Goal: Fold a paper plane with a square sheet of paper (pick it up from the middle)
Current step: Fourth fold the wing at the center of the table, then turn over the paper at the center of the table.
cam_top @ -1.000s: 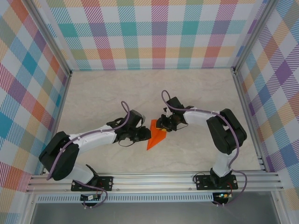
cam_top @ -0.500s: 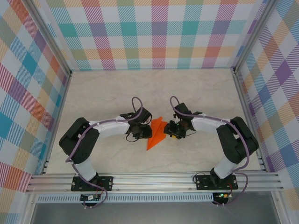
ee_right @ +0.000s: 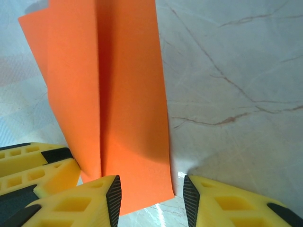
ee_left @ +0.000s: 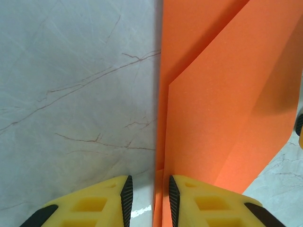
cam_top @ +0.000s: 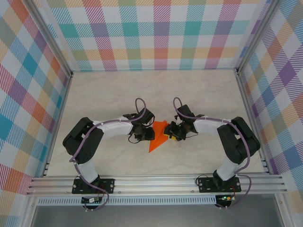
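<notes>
The orange sheet of paper (cam_top: 157,140) lies mid-table, folded into a narrow pointed shape with layered flaps. My left gripper (cam_top: 146,135) sits at its left side and my right gripper (cam_top: 170,134) at its right side. In the left wrist view the left gripper (ee_left: 150,197) is open a little, and the paper's (ee_left: 222,94) raised left edge stands in the gap without being pinched. In the right wrist view the right gripper (ee_right: 151,198) is open wider, with the near corner of the paper (ee_right: 118,94) lying between its fingers.
The marble-patterned tabletop (cam_top: 104,94) is fenced by plaid walls (cam_top: 161,33) on three sides. An aluminium rail (cam_top: 156,182) with both arm bases runs along the near edge. The left gripper's yellow finger (ee_right: 33,175) shows close beside the right one.
Both arms have folded their elbows back and settled on either side of the paper. The right gripper has let go of the paper and opened wider. The paper's wide end has shifted slightly.
</notes>
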`<state>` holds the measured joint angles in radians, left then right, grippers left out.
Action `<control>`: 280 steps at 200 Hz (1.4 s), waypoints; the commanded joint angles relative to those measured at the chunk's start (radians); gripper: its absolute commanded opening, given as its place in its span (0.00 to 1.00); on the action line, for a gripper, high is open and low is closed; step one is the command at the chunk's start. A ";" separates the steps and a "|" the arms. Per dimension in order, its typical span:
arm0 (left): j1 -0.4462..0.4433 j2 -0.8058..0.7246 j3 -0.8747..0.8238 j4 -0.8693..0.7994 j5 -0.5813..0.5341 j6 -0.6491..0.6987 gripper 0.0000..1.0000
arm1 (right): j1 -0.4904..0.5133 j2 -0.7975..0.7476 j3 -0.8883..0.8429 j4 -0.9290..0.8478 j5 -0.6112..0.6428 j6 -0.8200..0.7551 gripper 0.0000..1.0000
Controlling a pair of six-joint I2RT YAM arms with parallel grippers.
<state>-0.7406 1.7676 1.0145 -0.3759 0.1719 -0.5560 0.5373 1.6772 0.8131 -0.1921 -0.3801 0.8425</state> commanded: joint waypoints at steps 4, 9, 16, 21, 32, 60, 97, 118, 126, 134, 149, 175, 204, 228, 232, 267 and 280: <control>0.003 0.039 0.021 -0.010 0.043 0.017 0.29 | 0.007 0.042 -0.021 0.079 -0.046 0.021 0.41; 0.003 0.039 0.020 -0.010 0.044 0.016 0.29 | 0.007 0.042 -0.024 0.087 -0.052 0.023 0.40; 0.003 0.039 0.019 -0.010 0.044 0.016 0.29 | 0.008 0.040 -0.027 0.099 -0.058 0.029 0.39; 0.002 0.039 0.019 -0.011 0.046 0.016 0.29 | 0.007 0.035 -0.029 0.106 -0.060 0.032 0.38; 0.004 0.041 0.022 -0.012 0.049 0.017 0.29 | 0.007 0.028 -0.034 0.119 -0.066 0.038 0.37; 0.001 0.048 0.026 -0.014 0.052 0.016 0.28 | 0.007 0.019 -0.033 0.121 -0.065 0.035 0.36; 0.000 0.053 0.028 -0.018 0.056 0.016 0.27 | 0.007 0.015 -0.039 0.136 -0.070 0.043 0.34; 0.000 0.057 0.032 -0.021 0.058 0.016 0.27 | 0.007 0.011 -0.041 0.133 -0.066 0.044 0.34; 0.000 0.058 0.032 -0.023 0.059 0.016 0.27 | 0.007 0.012 -0.042 0.134 -0.066 0.044 0.34; 0.000 0.059 0.032 -0.020 0.059 0.016 0.27 | 0.008 0.012 -0.045 0.144 -0.070 0.046 0.34; 0.001 0.058 0.032 -0.020 0.060 0.016 0.26 | 0.006 0.012 -0.049 0.166 -0.078 0.052 0.37; 0.000 0.046 0.026 -0.017 0.053 0.006 0.25 | 0.006 0.002 -0.074 0.225 -0.095 0.085 0.42; 0.004 0.027 0.013 -0.004 0.043 -0.016 0.24 | 0.006 -0.029 -0.131 0.304 -0.100 0.142 0.46; 0.006 0.026 0.008 0.005 0.041 -0.028 0.24 | 0.010 -0.046 -0.174 0.384 -0.126 0.169 0.47; 0.006 0.026 0.006 0.006 0.042 -0.029 0.24 | 0.012 -0.047 -0.177 0.394 -0.131 0.168 0.47; 0.006 0.023 0.003 0.007 0.034 -0.037 0.24 | 0.015 -0.079 -0.208 0.439 -0.118 0.190 0.45; 0.006 0.016 0.001 0.007 0.028 -0.039 0.24 | 0.022 -0.095 -0.214 0.438 -0.100 0.200 0.46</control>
<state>-0.7341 1.7813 1.0367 -0.4072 0.1772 -0.5793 0.5438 1.6272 0.6205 0.1955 -0.4767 1.0069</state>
